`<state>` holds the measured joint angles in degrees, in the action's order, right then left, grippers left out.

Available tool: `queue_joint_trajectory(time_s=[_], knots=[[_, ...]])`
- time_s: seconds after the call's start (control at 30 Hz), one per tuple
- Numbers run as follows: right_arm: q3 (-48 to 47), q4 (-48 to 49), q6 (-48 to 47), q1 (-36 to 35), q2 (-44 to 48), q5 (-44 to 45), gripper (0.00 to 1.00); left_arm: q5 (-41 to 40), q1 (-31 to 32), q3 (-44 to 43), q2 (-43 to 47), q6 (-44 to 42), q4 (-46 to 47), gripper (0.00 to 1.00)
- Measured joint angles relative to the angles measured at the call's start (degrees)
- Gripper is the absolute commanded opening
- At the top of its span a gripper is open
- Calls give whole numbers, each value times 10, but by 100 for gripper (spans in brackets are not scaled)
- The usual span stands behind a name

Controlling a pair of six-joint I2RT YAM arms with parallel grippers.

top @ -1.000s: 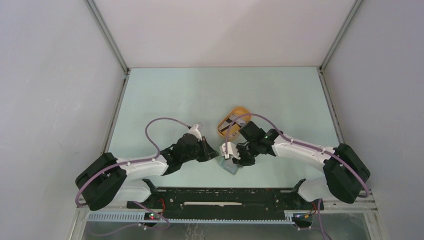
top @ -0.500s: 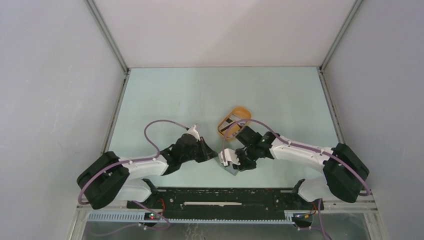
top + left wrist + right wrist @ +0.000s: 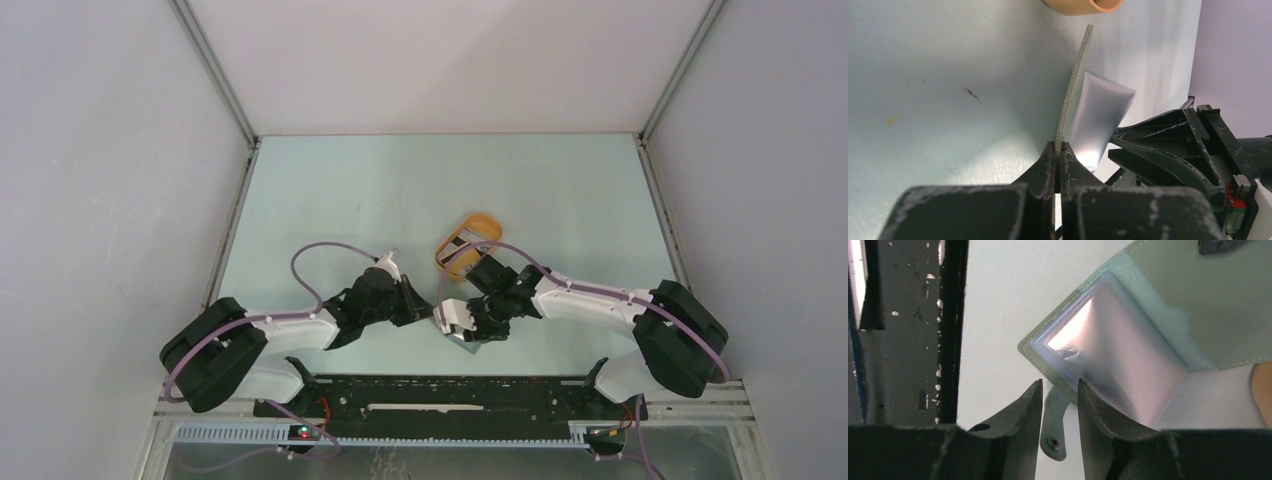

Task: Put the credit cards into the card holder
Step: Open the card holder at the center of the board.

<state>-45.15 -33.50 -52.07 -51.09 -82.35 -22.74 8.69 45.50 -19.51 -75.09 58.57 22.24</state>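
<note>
Two claws work the wallet (image 3: 1193, 300) at the front of the table (image 3: 330, 200): my left claw (image 3: 1058, 150) is clamped on its cover to stand it open, my right claw (image 3: 1059, 385) hovers jaws apart by the clear sleeves (image 3: 1118, 355), and the cards (image 3: 460, 243) wait in the tray (image 3: 484, 222).

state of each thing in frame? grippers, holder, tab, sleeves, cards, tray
left gripper: shut on the holder's cover, cover lifted on edge
right gripper: open, tab seen between the fingertips, not gripped
holder: open
tab: unsnapped
sleeves: exposed, no card visible inside
cards: in the tray
tray: on the table, beyond the holder
</note>
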Motion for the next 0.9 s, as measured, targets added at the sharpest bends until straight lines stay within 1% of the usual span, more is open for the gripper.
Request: queue_joint_trajectory(time_s=[0.23,0.53,0.63,0.73,0.9], knots=[[0,30,24,-5,-3,26,45,10,-3,1,-11,5,12,0],[-30,63,74,-3,-10,47,46,29,-7,7,-33,11,29,0],[-50,71,90,0,-24,50,45,37,-9,7,-37,14,33,2],[-70,75,107,1,-48,55,42,42,-11,8,-39,16,36,14],[-109,71,135,4,-98,66,36,53,-17,26,-39,30,63,41]])
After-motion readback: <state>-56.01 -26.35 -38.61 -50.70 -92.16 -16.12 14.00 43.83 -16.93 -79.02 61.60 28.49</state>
